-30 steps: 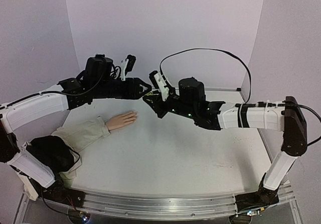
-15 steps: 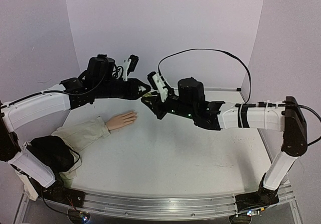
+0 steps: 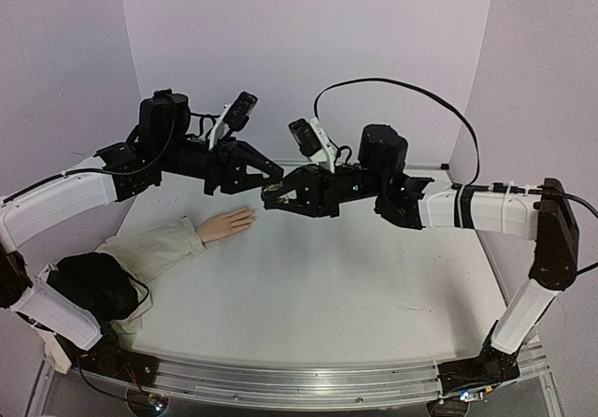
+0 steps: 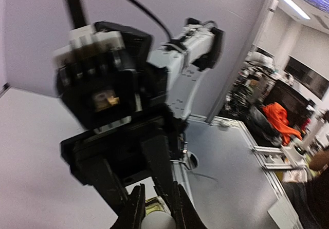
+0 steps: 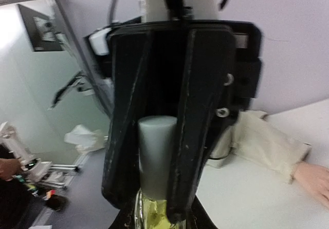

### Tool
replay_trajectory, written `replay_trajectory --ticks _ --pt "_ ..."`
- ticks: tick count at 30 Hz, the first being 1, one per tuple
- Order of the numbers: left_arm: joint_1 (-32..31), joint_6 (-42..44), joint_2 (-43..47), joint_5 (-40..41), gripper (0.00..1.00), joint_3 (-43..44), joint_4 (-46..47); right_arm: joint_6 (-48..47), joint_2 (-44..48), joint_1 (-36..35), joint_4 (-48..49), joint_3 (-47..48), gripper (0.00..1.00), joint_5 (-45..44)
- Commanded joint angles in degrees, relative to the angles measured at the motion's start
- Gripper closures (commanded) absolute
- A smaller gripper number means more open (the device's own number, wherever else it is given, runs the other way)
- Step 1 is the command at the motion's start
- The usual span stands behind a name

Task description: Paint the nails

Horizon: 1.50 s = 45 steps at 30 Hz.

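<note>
The mannequin hand lies palm down on the white table, its beige sleeve trailing to the left. Its nails are too small to make out. Both grippers meet in the air to the right of and above the hand. My right gripper is shut on a small yellowish-green bottle. My left gripper faces it and is shut on the bottle's pale cap. In the right wrist view the hand and sleeve show behind.
A black cloth lies over the sleeve's near end by the left arm's base. A black cable loops above the right arm. Purple walls close in the table at the back and on both sides.
My left gripper has shut on the bottle's cap. Both wrists have risen and turned, but the grippers still meet at about the same height above the table.
</note>
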<state>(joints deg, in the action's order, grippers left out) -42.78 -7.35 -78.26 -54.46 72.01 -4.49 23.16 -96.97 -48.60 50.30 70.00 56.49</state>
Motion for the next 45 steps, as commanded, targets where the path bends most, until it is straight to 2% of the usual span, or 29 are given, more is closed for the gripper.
replay_trajectory --ticks 1,3,7,9,11,13,15,21,23,27,35,41,45 --pt "-2.44 3.24 -2.11 -28.07 1.0 0.49 -2.98 19.58 1.87 0.75 28.95 5.51 1.0 10.95" --pt "-2.27 3.22 -2.59 -28.2 1.0 0.99 -2.98 20.37 2.23 0.7 30.07 5.02 1.0 10.86" --pt "-1.39 2.65 -1.31 -22.01 0.98 1.25 -2.98 17.74 3.09 0.75 29.75 2.7 1.0 9.59" --pt "-0.24 1.68 0.04 -17.61 0.87 0.89 -2.98 14.33 3.79 1.13 27.76 1.04 1.0 7.72" --pt "1.32 0.67 1.61 -13.6 0.66 0.13 -2.98 9.09 4.73 1.61 23.65 -0.66 1.0 4.93" --pt "2.16 -0.18 3.3 -9.12 0.45 -0.76 -2.98 1.29 5.98 1.83 14.38 -1.93 1.0 0.87" --pt "2.81 -0.9 4.97 -5.19 0.34 -1.86 -2.98 -6.21 7.23 1.75 5.63 -2.33 1.0 -3.91" --pt "3.23 -7.32 7.1 9.47 0.23 -2.79 -3.07 -17.06 7.97 1.44 -5.47 -2.98 1.0 -20.14" --pt "3.23 -10.54 7.58 15.97 0.22 -2.62 -3.07 -18.47 7.66 0.91 -6.24 -3.42 1.0 -27.89" --pt "3.23 -16.27 7.65 26.67 0.23 -2.61 -3.15 -20.59 6.07 -0.99 -5.41 -3.36 1.0 -38.08" --pt "2.3 -18.95 3.08 29.21 0.32 -0.53 -3.15 -26.13 1.25 -6.45 -7.84 1.42 1.0 -50.3" --pt "0.66 -17.53 2.68 32.5 0.35 -0.54 -3.07 -26.08 -0.3 -7.56 -8.41 2.92 1.0 -53.02" --pt "0.43 -18.1 1.92 32.76 0.45 -0.73 -3.11 -26.51 -0.88 -8.35 -8.45 3.7 1.0 -53.29"
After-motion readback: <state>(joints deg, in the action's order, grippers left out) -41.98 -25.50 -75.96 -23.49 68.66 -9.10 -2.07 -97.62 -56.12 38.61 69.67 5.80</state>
